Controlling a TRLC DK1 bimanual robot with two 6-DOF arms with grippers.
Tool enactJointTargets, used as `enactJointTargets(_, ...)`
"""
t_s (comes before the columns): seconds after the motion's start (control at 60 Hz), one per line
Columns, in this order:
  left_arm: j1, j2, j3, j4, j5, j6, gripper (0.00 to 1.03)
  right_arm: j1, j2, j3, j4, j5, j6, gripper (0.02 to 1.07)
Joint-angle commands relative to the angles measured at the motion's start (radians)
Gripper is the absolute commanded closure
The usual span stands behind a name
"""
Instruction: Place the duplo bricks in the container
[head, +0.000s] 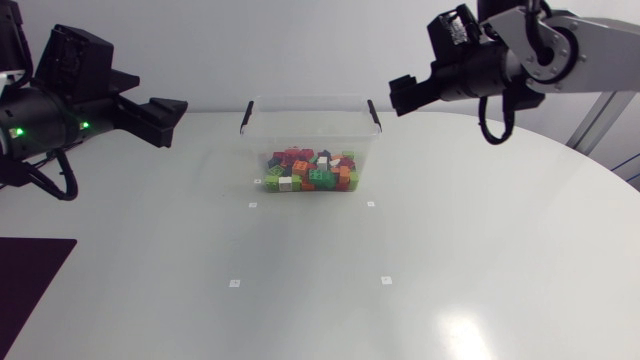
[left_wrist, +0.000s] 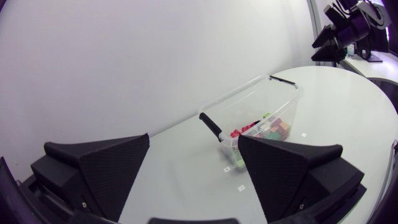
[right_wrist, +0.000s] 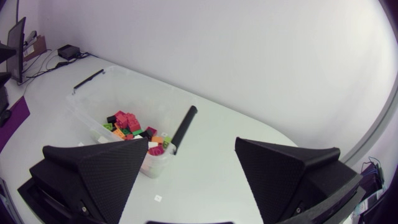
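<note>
White table (head: 480, 250) carries one clear container (head: 311, 128) with two black handles (head: 374, 112). Inside lies a heap of duplo bricks (head: 312, 172), too many to count. Left gripper (head: 168, 112) and right gripper (head: 400, 95) hang either side, both spread apart, empty.

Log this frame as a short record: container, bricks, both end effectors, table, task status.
container: clear plastic box, open top, black handles, far middle of the table
bricks: mixed-colour pile inside the container; none seen outside it
left end effector: open, empty, above the table left of the container
right end effector: open, empty, above the table right of the container
table: white, small square markers
status: appears done
</note>
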Motion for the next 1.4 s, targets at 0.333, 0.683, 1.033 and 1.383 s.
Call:
enactJointTargets(0.333, 0.096, -0.178, -0.139, 0.016, -0.006, -0.084, 0.04, -0.150, -0.289, -0.348, 0.142, 0.031, -0.056, 0.06)
enactJointTargets(0.683, 0.122, -0.348, -0.254, 0.030, -0.006, -0.139, 0.04, -0.220, -0.511, -0.533, 0.165, 0.040, -0.092, 0.06)
enactJointTargets(1.033, 0.160, -0.467, -0.340, 0.029, -0.006, -0.179, 0.04, -0.240, -0.686, -0.639, 0.116, 0.068, -0.111, 0.06)
enactJointTargets(1.383, 0.166, -0.595, -0.445, 0.046, -0.006, -0.208, 0.04, -0.266, -0.854, -0.783, 0.134, 0.068, -0.134, 0.06)
